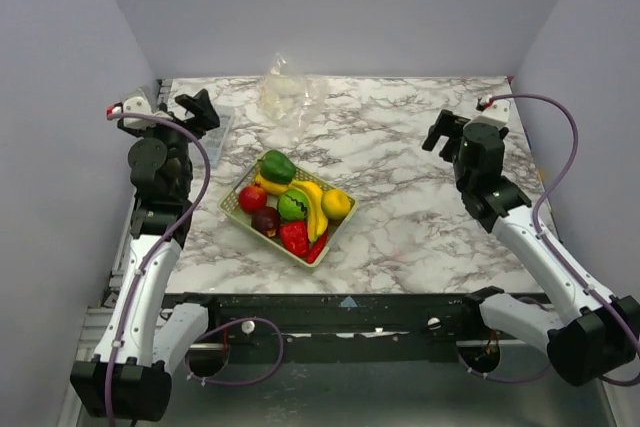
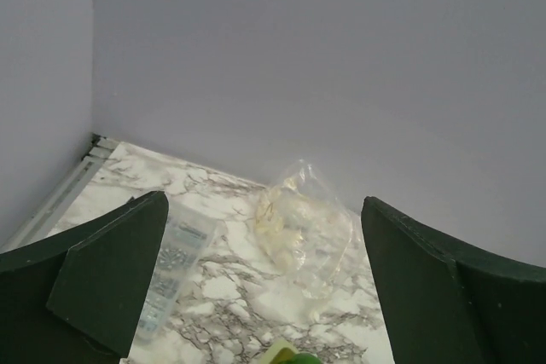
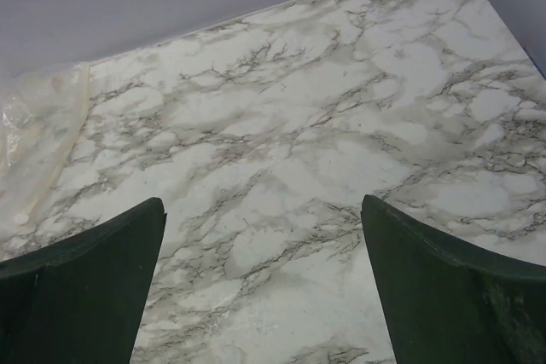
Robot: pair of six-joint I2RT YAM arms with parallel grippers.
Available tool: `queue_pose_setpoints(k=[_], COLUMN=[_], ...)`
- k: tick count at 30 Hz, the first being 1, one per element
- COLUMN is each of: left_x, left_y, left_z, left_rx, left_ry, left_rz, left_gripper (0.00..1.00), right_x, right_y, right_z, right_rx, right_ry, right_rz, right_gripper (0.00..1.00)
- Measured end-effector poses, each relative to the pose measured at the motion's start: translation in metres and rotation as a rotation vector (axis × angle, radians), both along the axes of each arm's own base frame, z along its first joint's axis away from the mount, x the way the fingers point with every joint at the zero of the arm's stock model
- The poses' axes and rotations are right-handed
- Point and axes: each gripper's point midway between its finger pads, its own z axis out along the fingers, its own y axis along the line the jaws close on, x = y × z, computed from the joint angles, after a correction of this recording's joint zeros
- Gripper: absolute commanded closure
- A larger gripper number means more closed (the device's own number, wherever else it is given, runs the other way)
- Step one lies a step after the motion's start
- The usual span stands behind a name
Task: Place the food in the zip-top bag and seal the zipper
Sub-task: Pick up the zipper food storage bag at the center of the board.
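Top external: crumpled transparent zip-top bag (image 1: 286,92)

Open tabletop (image 1: 420,212) between basket (image 1: 229,204) and zip-top bag (image 1: 288,93)

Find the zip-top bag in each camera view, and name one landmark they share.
Top external: zip-top bag at the far edge of the marble tabletop, left of centre.
Left wrist: the bag sits mid-picture, slightly below centre.
Right wrist: only part of the bag, at the left edge.
Shared landmark: the marble tabletop, where it meets the back wall.
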Motion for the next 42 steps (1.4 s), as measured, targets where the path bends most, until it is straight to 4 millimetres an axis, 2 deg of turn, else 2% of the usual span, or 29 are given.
queue_pose_setpoints(k=[3, 7, 12, 17, 22, 24, 29, 33, 37, 42], left_x=[0.02, 0.053, 0.092, 0.135, 0.186, 0.207, 0.234, 0.248, 0.261, 0.269], left_y=[-0.016, -0.042, -0.074, -0.098, -0.136, -0.159, -0.202, -0.223, -0.227, -0.22], left_z=[-0.004, -0.026, -0.047, -0.07, -0.098, -0.117, -0.165, -0.193, -0.213, -0.232], left_rx=[0.019, 0.035, 0.029, 0.036, 0.103, 0.15, 0.225, 0.237, 0.206, 0.148], left_ry=[0.035, 0.133, 0.24, 0.35, 0.463, 0.508, 0.62, 0.686, 0.737, 0.792], left_rz=[-0.082, -0.209, -0.363, -0.42, -0.465, -0.481, -0.497, -0.489, -0.45, -0.391], left_gripper=[0.01, 0.01, 0.01, 0.01, 0.01, 0.02, 0.01, 0.01, 0.01, 0.01], right_x=[0.005, 0.007, 0.007, 0.007, 0.005, 0.005, 0.004, 0.003, -0.001, -0.003], right_y=[0.004, 0.016, 0.031, 0.045, 0.058, 0.061, 0.064, 0.064, 0.062, 0.061], right_z=[-0.009, -0.023, -0.026, -0.038, -0.057, -0.061, -0.063, -0.066, -0.071, -0.074], right_rx=[0.001, 0.022, 0.064, 0.098, 0.123, 0.128, 0.134, 0.132, 0.13, 0.128], right_ry=[0.039, 0.086, 0.098, 0.136, 0.188, 0.202, 0.211, 0.216, 0.227, 0.234], right_rz=[0.009, 0.055, 0.128, 0.189, 0.245, 0.26, 0.277, 0.276, 0.274, 0.27], right_gripper=[0.0, 0.0, 0.0, 0.0, 0.0, 0.0, 0.0, 0.0, 0.0, 0.0])
